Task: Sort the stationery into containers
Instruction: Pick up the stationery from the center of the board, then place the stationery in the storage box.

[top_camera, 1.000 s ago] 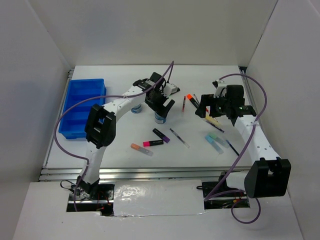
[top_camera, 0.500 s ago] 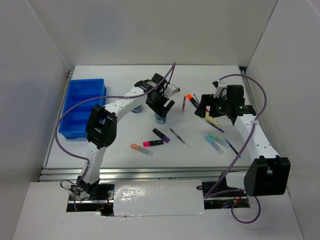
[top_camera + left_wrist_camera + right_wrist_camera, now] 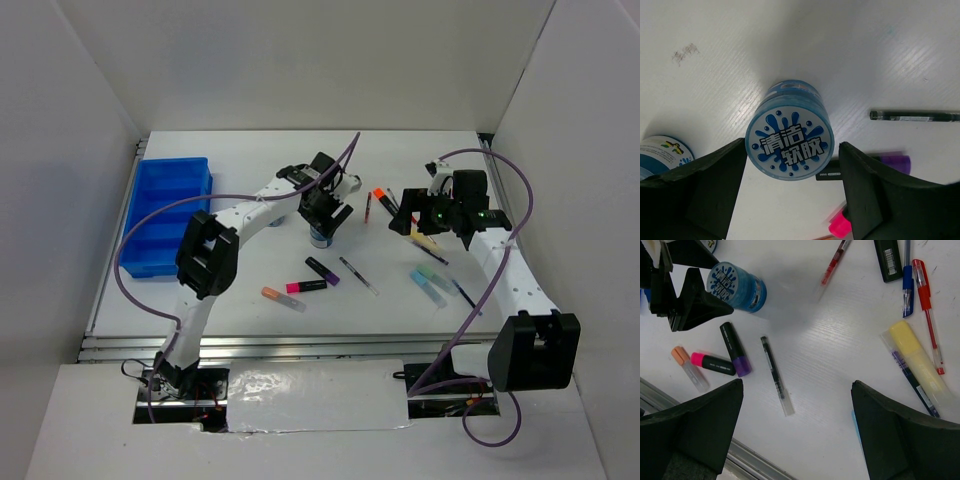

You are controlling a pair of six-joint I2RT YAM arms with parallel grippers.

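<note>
The blue tray (image 3: pixel 165 215) lies along the table's left edge. Since a second ago the left end effector (image 3: pixel 792 146) has narrowed around the upright round blue tub near the table's middle, with a finger close on each side. Whether it presses the tub I cannot tell. Its arm reaches forward, wrist pointing down. The right end effector (image 3: pixel 797 384) has not moved: wide open and empty above a thin dark pen (image 3: pixel 775 372), arm stretched forward along the right edge.

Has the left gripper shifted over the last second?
Yes, slightly. In the top view the left gripper has edged right, closing in astride the round blue tub, which stayed put.
</note>
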